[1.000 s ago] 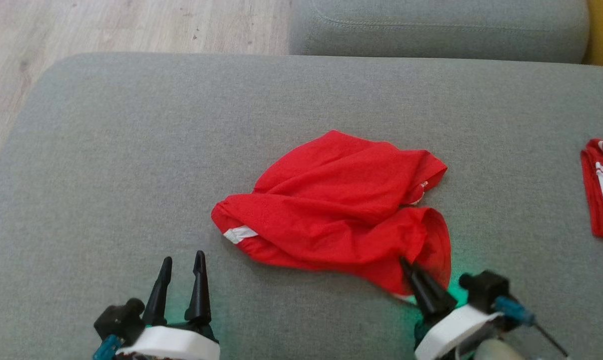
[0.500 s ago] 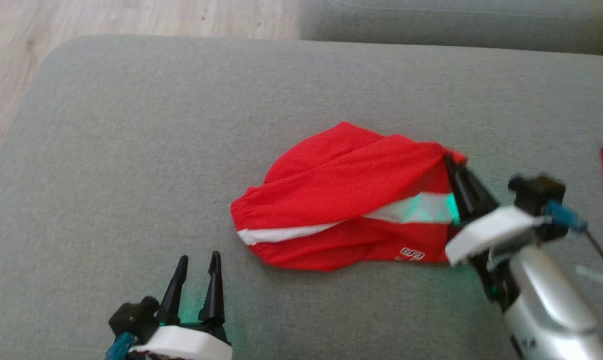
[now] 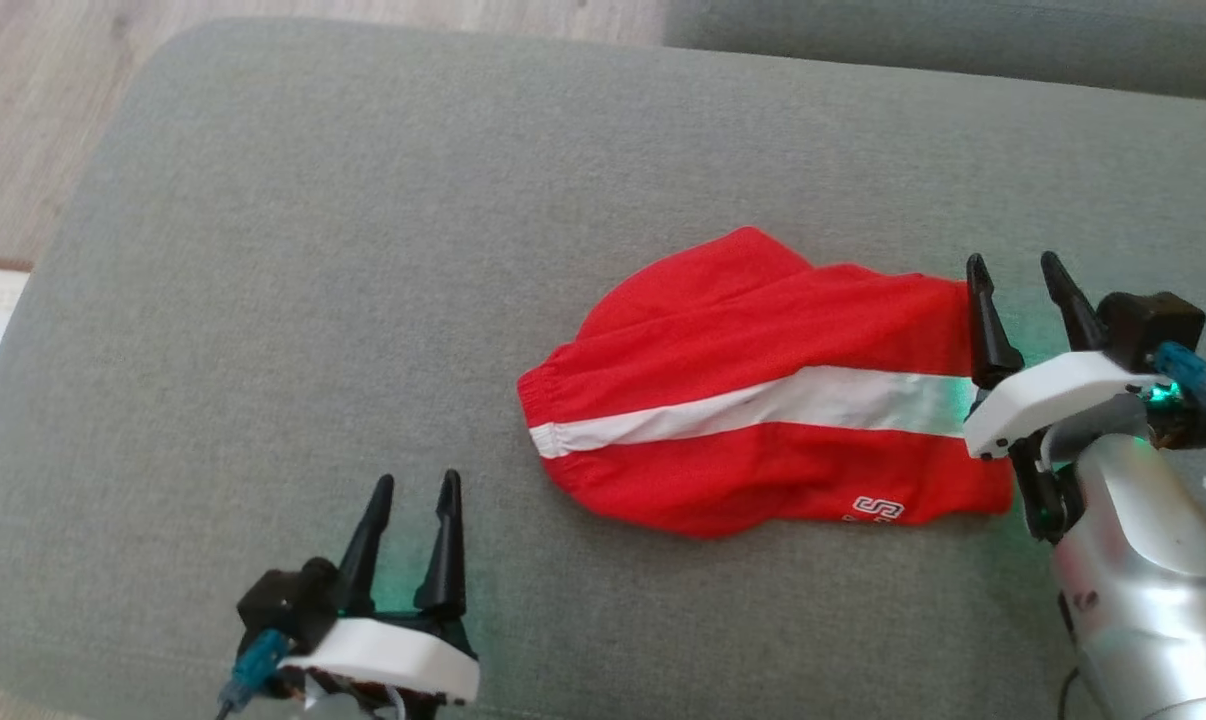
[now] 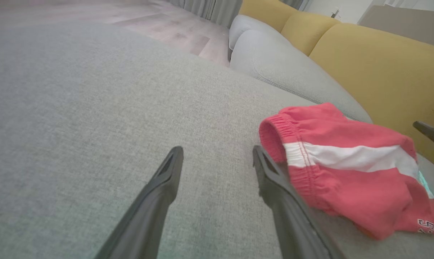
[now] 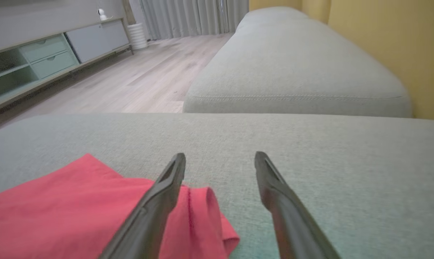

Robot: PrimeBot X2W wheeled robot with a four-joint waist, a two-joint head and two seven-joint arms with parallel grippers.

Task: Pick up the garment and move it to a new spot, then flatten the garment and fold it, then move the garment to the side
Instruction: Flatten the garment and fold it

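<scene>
Left of the shorts [image 3: 763, 440], on the robot's side of them, the left gripper [image 3: 417, 482] hovers over the bare grey cushion [image 3: 313, 250]. Its fingers are apart and hold nothing. In the left wrist view one finger [image 4: 274, 180] stands just beside the shorts' left end.

The shorts lie near the middle of the cushion, spread lengthwise and fairly flat. They are red, with a gathered elastic waistband [image 3: 535, 415] at the left end. A broad white stripe [image 3: 763, 405] runs from the waistband to the right end. Above the stripe the cloth shows a few soft folds, and below it, toward the right, sits a small white logo [image 3: 878, 508].

At the shorts' right end is the right gripper [image 3: 1012, 262], its fingers spread and clamping nothing. One finger [image 5: 159, 201] crosses the curled hem [image 5: 209, 216], though whether it touches the cloth I cannot tell
</scene>
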